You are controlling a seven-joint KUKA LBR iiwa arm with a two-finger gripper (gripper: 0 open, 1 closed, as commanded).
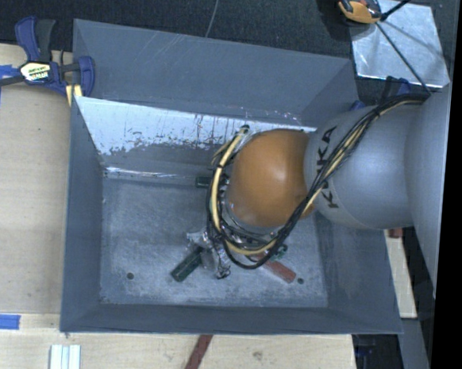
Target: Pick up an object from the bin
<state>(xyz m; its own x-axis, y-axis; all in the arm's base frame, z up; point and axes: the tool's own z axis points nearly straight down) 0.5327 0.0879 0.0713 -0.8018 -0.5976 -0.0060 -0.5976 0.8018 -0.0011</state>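
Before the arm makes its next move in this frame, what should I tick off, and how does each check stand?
1. Gripper is down near the floor of the grey metal bin: ok.
2. A candidate is close: the dark green stick-shaped object lies flat just beside the gripper, toward the view's lower left: ok.
3. Object actually held: cannot tell; the orange dome cover and its cables hide the contact.
4. Neighbour is clear: the reddish-brown flat strip lies apart, on the gripper's other side: ok.
5. Room between gripper and the bin's sloped walls: ok.
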